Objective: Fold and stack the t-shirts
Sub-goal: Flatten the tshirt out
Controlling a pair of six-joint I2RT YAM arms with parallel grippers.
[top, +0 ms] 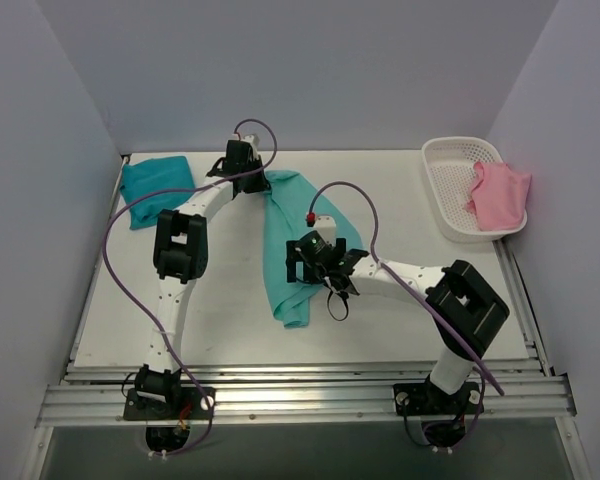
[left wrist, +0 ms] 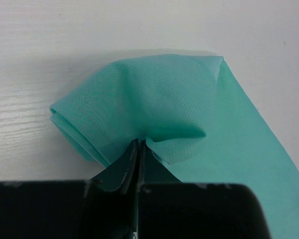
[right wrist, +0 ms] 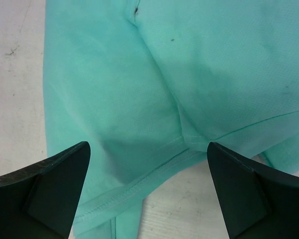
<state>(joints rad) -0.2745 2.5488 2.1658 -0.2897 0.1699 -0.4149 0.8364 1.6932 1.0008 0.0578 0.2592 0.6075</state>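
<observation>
Light is even and diffuse, from above; no glare is recorded. Soft shadows are cast on the worktop (top: 230, 320) beside the arms. A faint shadow is noted around the bunched mint t-shirt (left wrist: 159, 99), whose weave is sharp. The left gripper (left wrist: 139, 147) and the right gripper (right wrist: 148, 147) are rendered dark and blurred.

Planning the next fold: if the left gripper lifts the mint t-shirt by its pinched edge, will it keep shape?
Probably floppy: the mint t-shirt bunches into soft folds where the left gripper pinches it, so the rest would likely hang and drag. Seems thin and light. It may slide on the smooth table.
</observation>
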